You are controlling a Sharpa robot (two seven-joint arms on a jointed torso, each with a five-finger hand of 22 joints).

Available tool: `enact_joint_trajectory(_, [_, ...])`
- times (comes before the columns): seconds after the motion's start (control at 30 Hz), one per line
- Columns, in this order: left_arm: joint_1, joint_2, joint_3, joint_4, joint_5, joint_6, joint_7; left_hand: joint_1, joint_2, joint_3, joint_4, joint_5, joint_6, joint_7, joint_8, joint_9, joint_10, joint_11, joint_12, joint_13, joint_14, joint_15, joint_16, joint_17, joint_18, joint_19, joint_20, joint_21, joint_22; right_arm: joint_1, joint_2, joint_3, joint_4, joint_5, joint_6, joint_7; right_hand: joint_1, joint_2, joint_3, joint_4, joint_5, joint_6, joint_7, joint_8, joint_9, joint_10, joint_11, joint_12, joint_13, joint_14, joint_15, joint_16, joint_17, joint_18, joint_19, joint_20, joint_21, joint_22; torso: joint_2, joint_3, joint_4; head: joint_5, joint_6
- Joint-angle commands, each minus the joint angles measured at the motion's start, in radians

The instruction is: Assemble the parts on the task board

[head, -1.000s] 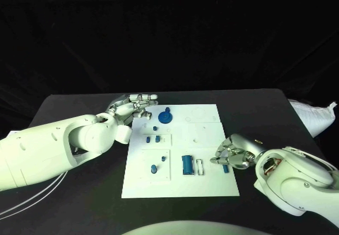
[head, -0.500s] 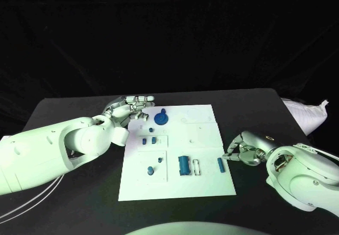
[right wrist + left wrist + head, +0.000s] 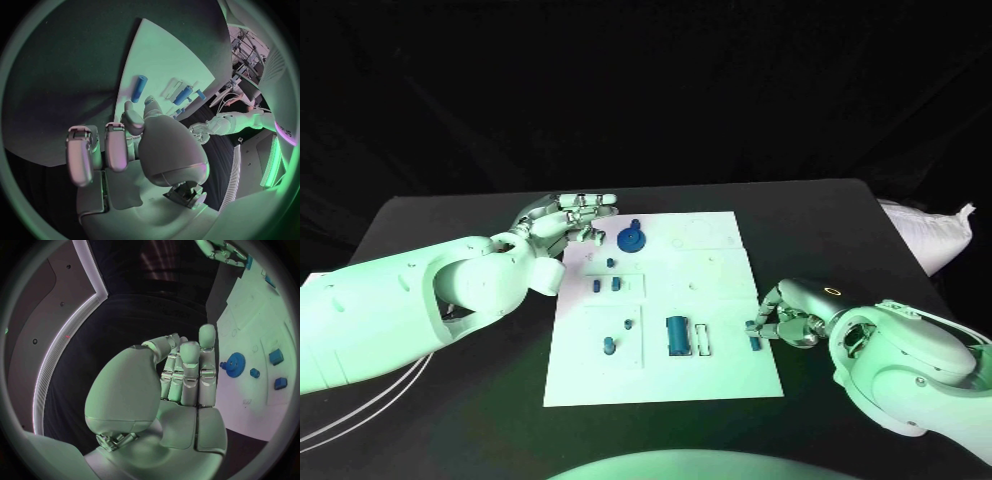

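Black desk (image 3: 444, 215) carries the task board (image 3: 718, 380), at whose right edge the right hand (image 3: 783, 318) has drawn closer to a blue peg (image 3: 754, 342), fingers curled but seemingly empty, while the left hand (image 3: 567, 218) waits, fingers apart, beside the board's far-left corner.

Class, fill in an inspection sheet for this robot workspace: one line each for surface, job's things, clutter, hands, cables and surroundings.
Surface: black table, white task board in its middle.
Job's things: blue gear-shaped part at the board's far end; blue block nearer; blue cylinder at the board's right edge; small blue parts between.
Clutter: white bag at the table's right edge.
Hands: left hand empty, fingers straight, beside the gear-shaped part; right hand at the cylinder, grip unclear.
Cables: white cables under the left arm.
Surroundings: black backdrop.
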Motion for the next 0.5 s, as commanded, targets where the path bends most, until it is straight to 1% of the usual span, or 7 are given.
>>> enact_joint_trajectory(0.03, [0.000, 0.000, 0.000, 0.001, 0.003, 0.019, 0.003, -0.001, 0.008, 0.000, -0.006, 0.005, 0.003, 0.002, 0.006, 0.001, -0.006, -0.002, 0.003, 0.001, -0.005, -0.001, -0.005, -0.001, 0.019, -0.004, 0.000, -0.007, -0.001, -0.007, 0.007, 0.000, -0.004, -0.030, 0.051, -0.010, 0.006, -0.002, 0.000, -0.002, 0.000, 0.010, -0.002, -0.006, -0.001, 0.003, -0.001, 0.004, 0.002, 0.057, 0.002, 0.006, 0.003, -0.017, 0.055, 0.003, 0.005, 0.196, 0.000, -0.0005, -0.0001, 0.002, -0.004])
enact_joint_trajectory(0.27, [0.000, -0.002, 0.000, 0.002, 0.003, 0.019, 0.003, -0.001, 0.008, 0.000, -0.006, 0.005, 0.003, 0.002, 0.006, 0.001, -0.006, -0.002, 0.003, 0.001, -0.005, -0.001, -0.005, -0.001, 0.019, -0.004, 0.000, -0.007, -0.001, -0.017, 0.021, 0.000, -0.015, -0.051, 0.074, -0.017, 0.011, -0.001, 0.000, -0.003, -0.001, 0.016, -0.003, -0.006, -0.002, 0.003, -0.001, 0.003, 0.002, 0.057, 0.002, 0.007, 0.004, -0.017, 0.054, 0.002, 0.005, 0.196, -0.001, -0.0003, -0.0001, 0.003, -0.005])
enact_joint_trajectory(0.33, [0.000, -0.002, 0.000, 0.002, 0.003, 0.019, 0.003, -0.001, 0.008, 0.000, -0.006, 0.005, 0.003, 0.002, 0.006, 0.001, -0.006, -0.002, 0.003, 0.001, -0.005, -0.001, -0.005, -0.001, 0.019, -0.004, 0.000, -0.007, -0.001, -0.018, 0.026, 0.000, -0.019, -0.060, 0.081, -0.019, 0.013, -0.001, 0.001, -0.004, -0.001, 0.018, -0.003, -0.006, -0.003, 0.003, -0.002, 0.004, 0.003, 0.057, 0.001, 0.007, 0.004, -0.017, 0.054, 0.002, 0.005, 0.196, 0.000, -0.0003, 0.0012, 0.003, -0.005])
enact_joint_trajectory(0.5, [-0.001, -0.003, 0.000, 0.002, 0.003, 0.020, 0.003, -0.001, 0.008, 0.000, -0.006, 0.005, 0.003, 0.002, 0.006, 0.001, -0.006, -0.002, 0.003, 0.001, -0.005, -0.001, -0.005, -0.001, 0.019, -0.004, 0.000, -0.007, -0.001, -0.023, 0.044, 0.000, -0.033, -0.090, 0.103, -0.025, 0.024, 0.000, 0.003, -0.009, -0.003, 0.027, -0.006, -0.005, -0.003, 0.002, -0.004, 0.004, 0.005, 0.057, 0.000, 0.008, 0.007, -0.017, 0.055, 0.001, 0.006, 0.196, 0.000, -0.0001, 0.0022, 0.004, -0.006])
